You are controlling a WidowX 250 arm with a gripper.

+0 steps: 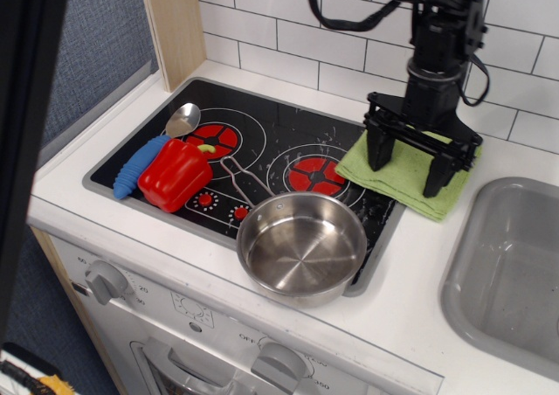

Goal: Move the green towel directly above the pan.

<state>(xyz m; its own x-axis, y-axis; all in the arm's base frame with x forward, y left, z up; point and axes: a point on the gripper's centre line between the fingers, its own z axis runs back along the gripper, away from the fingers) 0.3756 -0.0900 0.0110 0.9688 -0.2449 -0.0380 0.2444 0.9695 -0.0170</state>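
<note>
Beyond and to the right of the pan (302, 247), the green towel (405, 178) lies flat, half on the stovetop's (262, 142) right edge and half on the white counter (454, 264). The gripper (410, 161) stands upright on it, its 2 fingers spread wide and pressed down near opposite edges, probably so the cloth drags along instead of being pinched; nothing is clamped between them. The towel sits off to the pan's far right. A red pepper (175, 175) lies left of the pan.
</note>
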